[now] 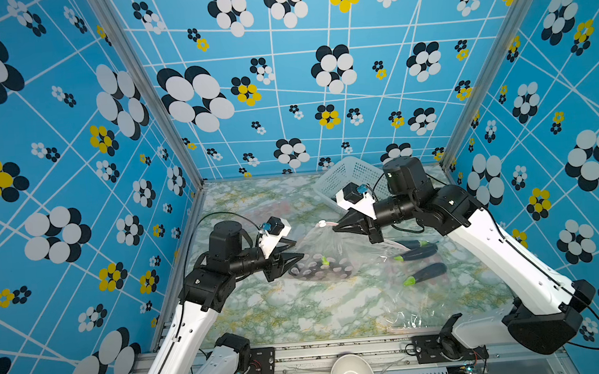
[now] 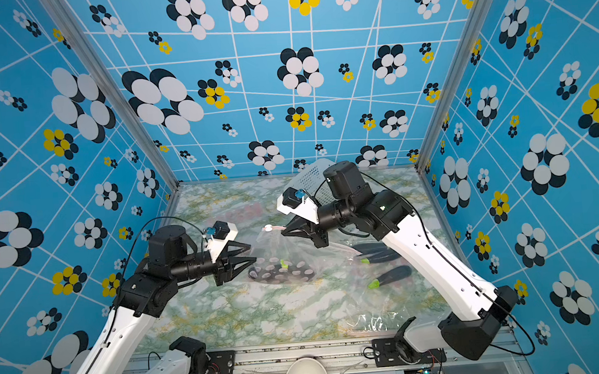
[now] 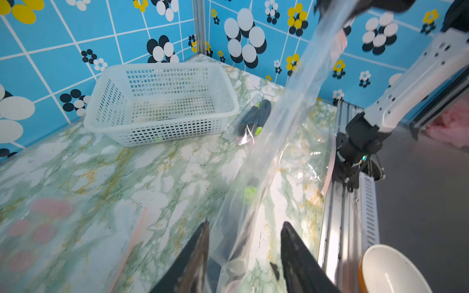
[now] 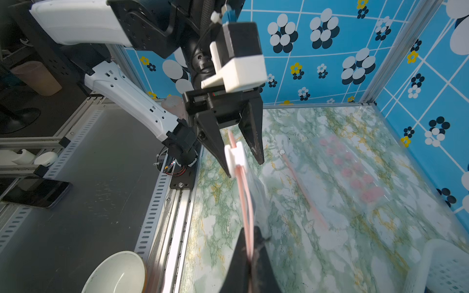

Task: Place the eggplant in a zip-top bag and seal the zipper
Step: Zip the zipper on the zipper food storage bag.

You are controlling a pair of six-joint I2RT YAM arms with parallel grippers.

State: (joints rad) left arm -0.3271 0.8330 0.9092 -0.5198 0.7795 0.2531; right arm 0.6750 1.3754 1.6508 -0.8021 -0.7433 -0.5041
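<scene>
In both top views, a green-marbled table [image 1: 301,315] carries the scene, with a clear zip-top bag [image 1: 326,246] hanging over its middle. The bag's top edge is lifted and its bottom sags toward the tabletop. The eggplant [image 1: 317,267] lies low inside the bag, dark with a green stem.

The right gripper [image 1: 336,227] is clenched on the bag's pink zipper strip [image 4: 245,192] and carries the load. The left gripper [image 1: 297,251] stands with its jaws parted beside the lower part of the bag, holding nothing.

A white slider [image 4: 234,157] sits on the strip close to the right grip. From the right wrist, 2 pink tracks run side by side. Whether they are pressed together cannot be told.

The film looks thin, limp and slippery, likely to fold or slide under a pinch. The eggplant seems light, yet its weight pulls the bag taut. The stiffer strip and the hard slider look like the surest places to take hold.
</scene>
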